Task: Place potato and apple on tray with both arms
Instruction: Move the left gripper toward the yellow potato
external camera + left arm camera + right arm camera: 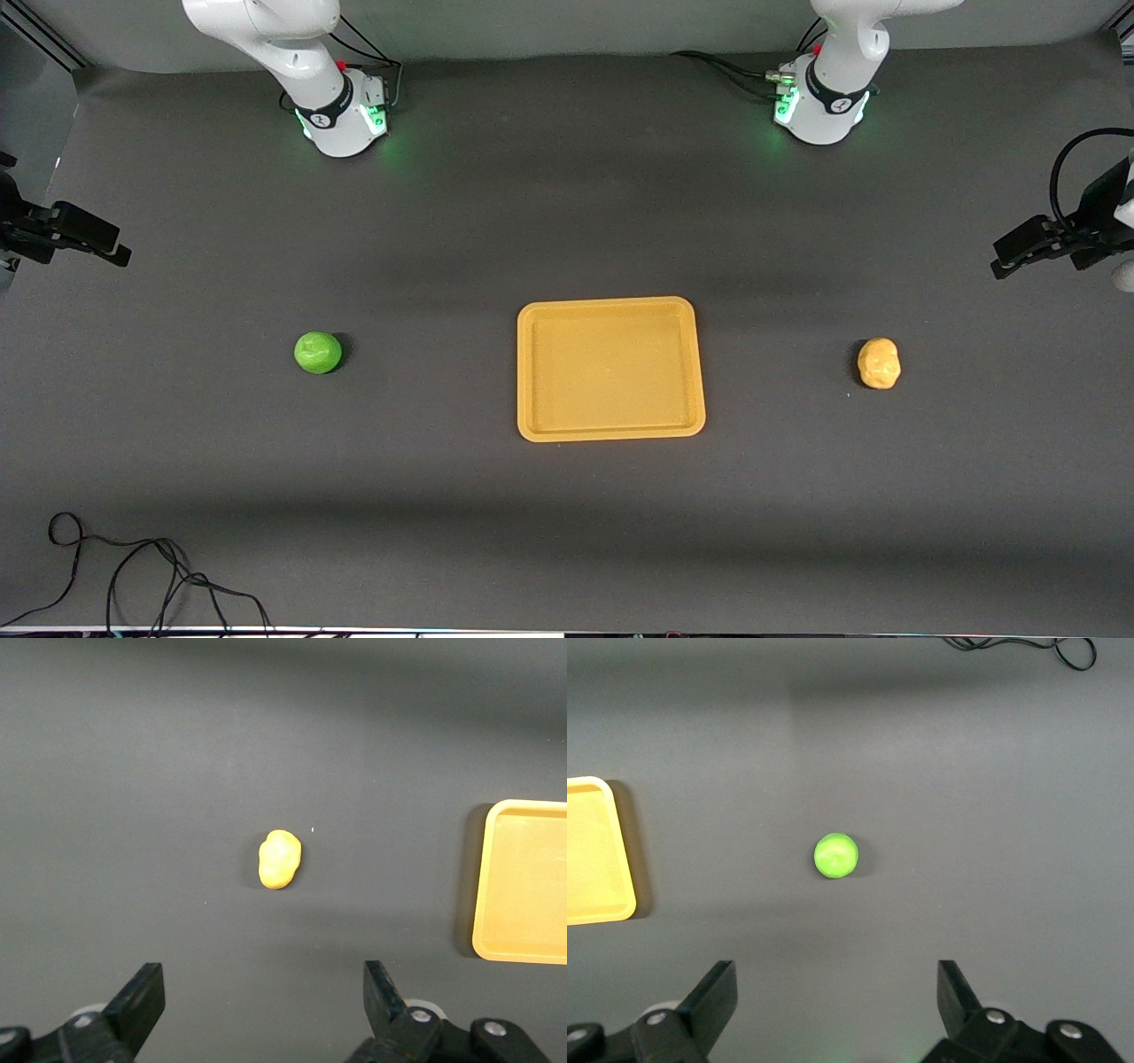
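Dark grey mat covers the whole table [567, 221], nothing fancy. Nearest the front cam there's a loose black cable [133, 576] lying at the table's edge, toward the right arm's end. Farther back, the yellow-orange tray [610, 369] sits flat, mid-table, w/ nothing in it. The green apple [318, 353] is on the mat toward the right arm's end, well apart from the tray. The lumpy potato [879, 363] is on the mat toward the left arm's end, also well apart from the tray, so tray's between the two.

Right gripper [837, 997] hangs up in the air over the mat near the apple, fingers spread wide, holding nothing. Left gripper [264, 997] same deal over the mat near the potato, fingers spread, nothing in them. Both arm bases glow green at the table's farthest edge.
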Controlling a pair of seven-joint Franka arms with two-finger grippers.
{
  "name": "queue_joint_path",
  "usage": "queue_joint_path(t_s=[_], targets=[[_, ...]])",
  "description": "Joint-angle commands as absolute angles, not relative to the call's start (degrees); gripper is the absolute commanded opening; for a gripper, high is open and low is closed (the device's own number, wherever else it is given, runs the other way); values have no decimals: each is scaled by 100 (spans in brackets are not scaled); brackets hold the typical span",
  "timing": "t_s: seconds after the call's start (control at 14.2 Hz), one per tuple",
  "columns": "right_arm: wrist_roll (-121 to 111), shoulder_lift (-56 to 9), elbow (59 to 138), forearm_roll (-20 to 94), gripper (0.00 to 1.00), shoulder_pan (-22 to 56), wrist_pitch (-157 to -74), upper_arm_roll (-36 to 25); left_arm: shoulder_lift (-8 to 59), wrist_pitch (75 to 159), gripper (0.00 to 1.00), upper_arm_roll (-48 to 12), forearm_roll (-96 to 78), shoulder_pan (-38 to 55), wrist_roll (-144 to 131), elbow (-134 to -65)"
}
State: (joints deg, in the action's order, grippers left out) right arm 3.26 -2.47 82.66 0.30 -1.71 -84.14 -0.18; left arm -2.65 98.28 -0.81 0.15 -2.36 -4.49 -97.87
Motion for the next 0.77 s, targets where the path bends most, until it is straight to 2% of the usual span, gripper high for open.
queue_joint_path(t_s=[0.0,0.7], targets=[[255,-237,8253,53,100,-158,-8350,-35,-176,9520,100,35,-88,-123,-378,-9580],[272,-255,8253,53,100,-150,-8358,-53,-123,9448,100,18,-62,-105,-378,-9580]])
